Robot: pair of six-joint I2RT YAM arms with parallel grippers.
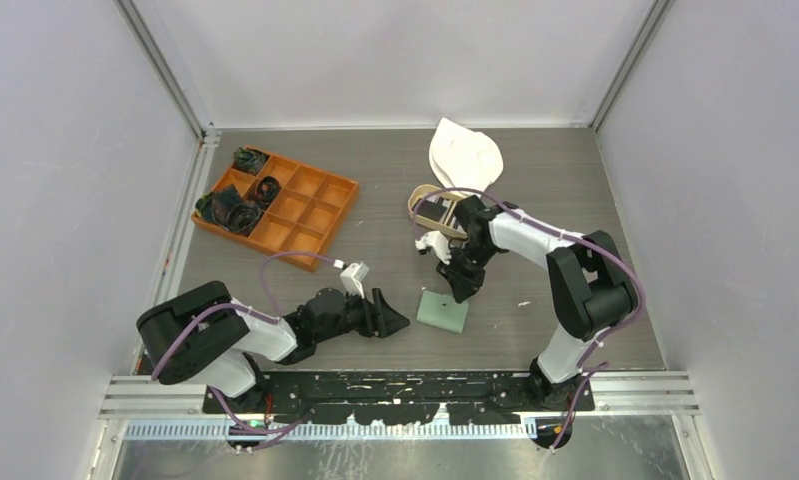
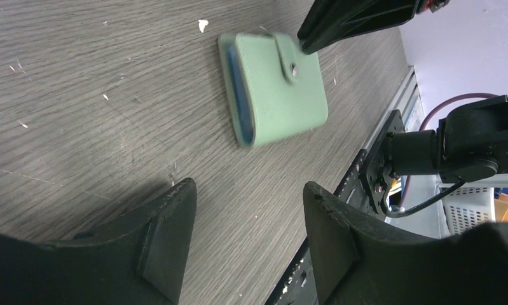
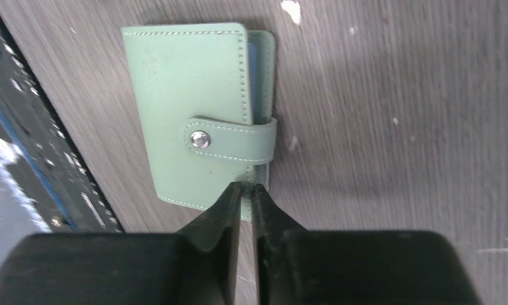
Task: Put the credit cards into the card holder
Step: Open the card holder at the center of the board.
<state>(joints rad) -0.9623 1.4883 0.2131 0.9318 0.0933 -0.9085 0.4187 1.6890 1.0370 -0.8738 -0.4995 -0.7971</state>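
Our right gripper (image 3: 245, 187) fills the bottom of its wrist view, its two black fingers drawn almost together with only a thin slit between them and nothing visible in that slit. Its tips sit at the edge of the card holder (image 3: 187, 95), just beside the snap strap; we cannot tell whether they press on it. The card holder lies flat on the table (image 1: 375, 160), folded shut with the strap buttoned and a sliver of blue pocket showing along one side. From above we see it near the front edge, between our two arms, with the right gripper (image 1: 463, 290) at its far side. Our left gripper (image 2: 248, 190) rests low over the table with its fingers spread wide and empty, pointing at the card holder (image 2: 283, 101) but apart from it. The credit cards (image 1: 438, 213) lie in an oval tan tray (image 1: 416, 203) beyond the right arm.
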